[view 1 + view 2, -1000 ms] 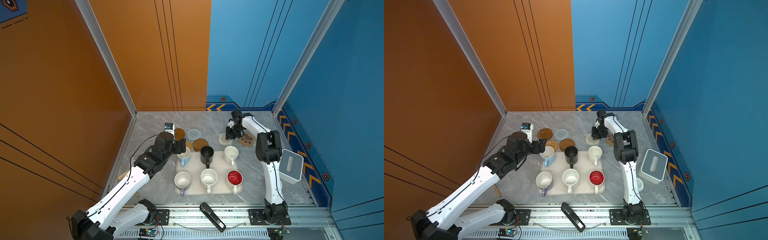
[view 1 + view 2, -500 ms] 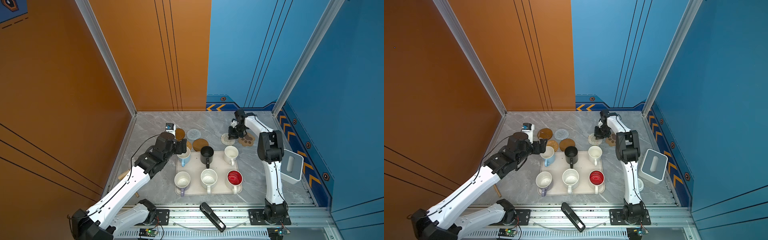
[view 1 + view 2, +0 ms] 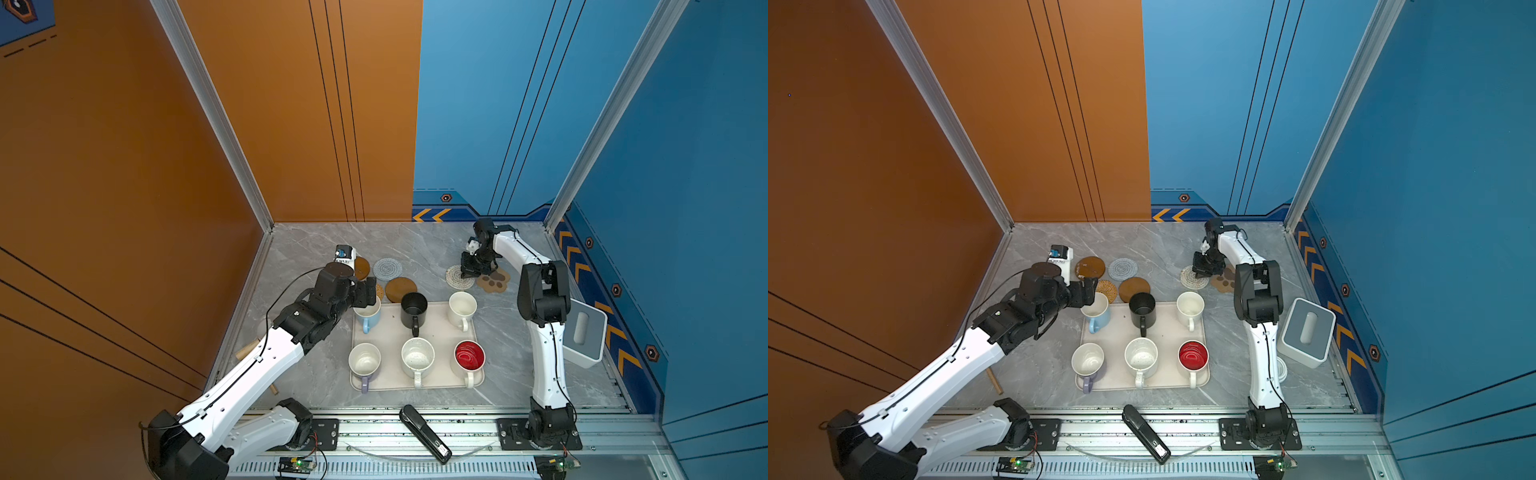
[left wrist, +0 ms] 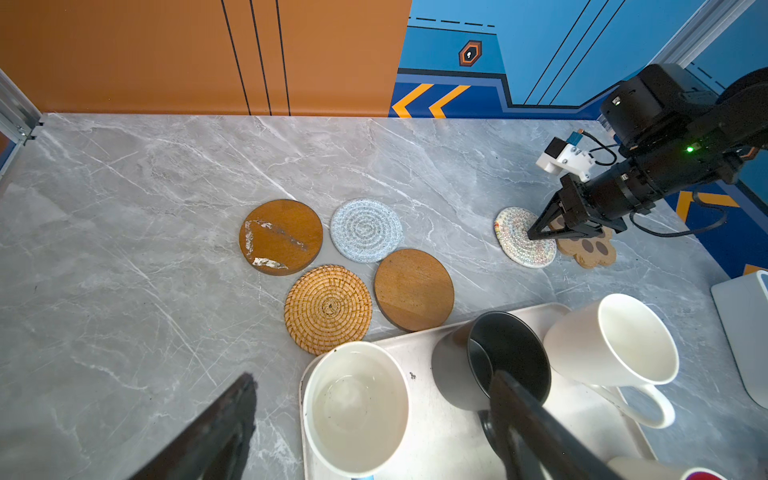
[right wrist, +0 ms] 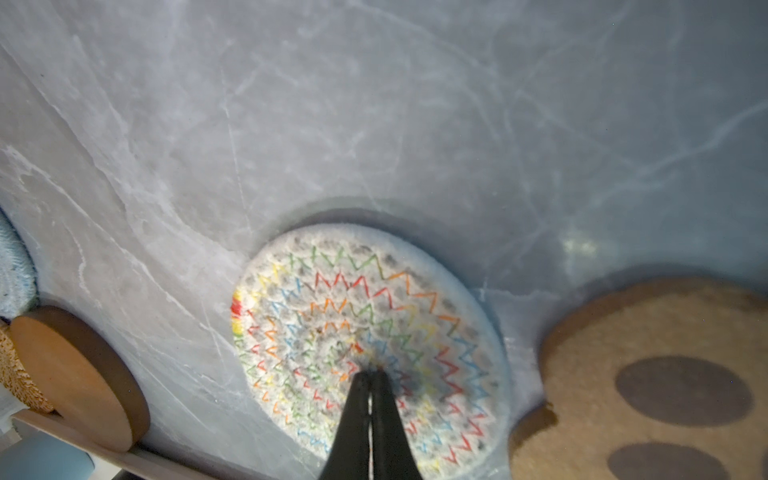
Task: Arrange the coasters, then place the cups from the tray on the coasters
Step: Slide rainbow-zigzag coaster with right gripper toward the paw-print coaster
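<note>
Right jaws held pressed together, tips set on whitish coaster [image 5: 332,316], paw coaster [image 5: 623,332] just right; left jaws spread by blue cup [image 4: 355,409]

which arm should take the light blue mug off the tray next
Left. The left gripper is open right by the light blue mug; the right gripper is shut, tips on the whitish coaster, farther away.
</note>
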Action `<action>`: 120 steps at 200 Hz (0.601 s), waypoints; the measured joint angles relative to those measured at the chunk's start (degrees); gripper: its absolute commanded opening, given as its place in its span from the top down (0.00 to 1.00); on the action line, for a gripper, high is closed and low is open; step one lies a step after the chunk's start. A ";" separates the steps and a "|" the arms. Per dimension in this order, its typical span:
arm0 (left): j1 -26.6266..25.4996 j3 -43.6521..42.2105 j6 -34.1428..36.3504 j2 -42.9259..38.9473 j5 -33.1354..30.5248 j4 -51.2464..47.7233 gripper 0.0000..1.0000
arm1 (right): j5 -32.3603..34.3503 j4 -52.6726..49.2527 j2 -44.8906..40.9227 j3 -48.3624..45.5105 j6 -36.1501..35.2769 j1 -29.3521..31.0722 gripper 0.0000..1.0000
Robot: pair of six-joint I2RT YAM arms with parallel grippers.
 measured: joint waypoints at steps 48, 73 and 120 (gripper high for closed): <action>-0.24 0.00 0.02 0.22 -0.15 0.00 0.12 | -0.02 0.00 0.00 0.00 0.02 0.00 1.00; -0.24 0.00 0.02 0.35 -0.20 0.00 0.12 | -0.02 0.00 -0.02 0.00 0.02 0.00 1.00; -0.26 0.00 0.00 0.35 -0.39 0.00 0.12 | 0.90 0.02 -0.87 -0.87 0.02 -0.11 1.00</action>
